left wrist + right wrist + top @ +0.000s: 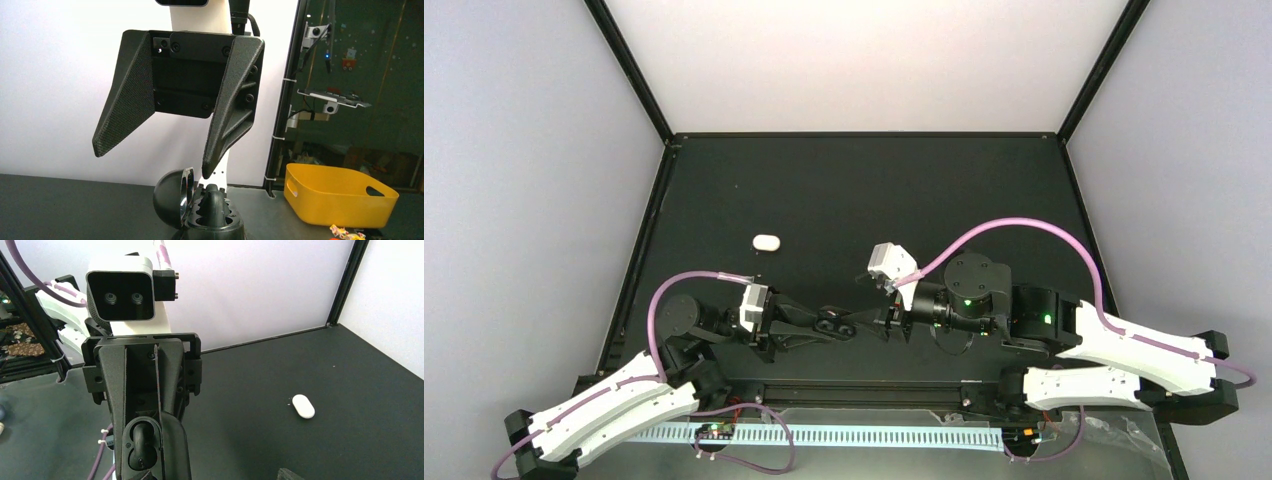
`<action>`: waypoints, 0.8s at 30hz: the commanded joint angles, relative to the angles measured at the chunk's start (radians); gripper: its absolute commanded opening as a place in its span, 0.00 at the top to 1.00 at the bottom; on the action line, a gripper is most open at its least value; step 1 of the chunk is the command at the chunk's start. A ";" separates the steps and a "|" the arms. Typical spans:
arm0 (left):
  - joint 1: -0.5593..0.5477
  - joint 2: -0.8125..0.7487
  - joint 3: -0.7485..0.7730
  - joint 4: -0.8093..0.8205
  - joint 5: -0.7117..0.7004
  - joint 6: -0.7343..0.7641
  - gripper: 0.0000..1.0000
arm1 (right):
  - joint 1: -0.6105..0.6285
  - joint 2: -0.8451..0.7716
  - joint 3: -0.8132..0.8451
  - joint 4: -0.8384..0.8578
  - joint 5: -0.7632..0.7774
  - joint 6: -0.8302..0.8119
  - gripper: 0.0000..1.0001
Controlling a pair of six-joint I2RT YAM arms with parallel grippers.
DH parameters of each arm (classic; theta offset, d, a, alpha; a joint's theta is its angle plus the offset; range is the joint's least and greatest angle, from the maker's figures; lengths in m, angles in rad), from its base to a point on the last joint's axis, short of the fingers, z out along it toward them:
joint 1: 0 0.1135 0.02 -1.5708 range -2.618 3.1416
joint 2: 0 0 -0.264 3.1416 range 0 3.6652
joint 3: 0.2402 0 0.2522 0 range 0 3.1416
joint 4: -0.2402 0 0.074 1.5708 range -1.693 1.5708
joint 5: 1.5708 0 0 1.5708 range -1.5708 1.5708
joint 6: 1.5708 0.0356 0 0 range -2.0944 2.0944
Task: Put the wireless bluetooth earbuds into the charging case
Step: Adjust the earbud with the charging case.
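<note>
While the left jaws pinch the open black case, a black earbud stands in it, sticking up. The right jaws are spread, empty, close by. If they push crooked, the earbud could jam or pop onto the surface.

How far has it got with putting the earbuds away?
Partway. The left claw grips an open black case, and one black bud seems seated inside. The right claw faces it, open and empty. Left: the white case, lying apart untouched; other buds aren't in view.
</note>
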 commanded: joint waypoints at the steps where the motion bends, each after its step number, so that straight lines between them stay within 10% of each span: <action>1: -0.005 -0.017 0.040 0.028 0.005 -0.003 0.98 | 0.004 -0.004 -0.001 -0.001 -0.009 0.005 0.35; 24: -0.005 -0.019 0.043 0.028 0.001 -0.002 0.98 | 0.003 0.008 -0.004 -0.015 -0.015 0.003 0.35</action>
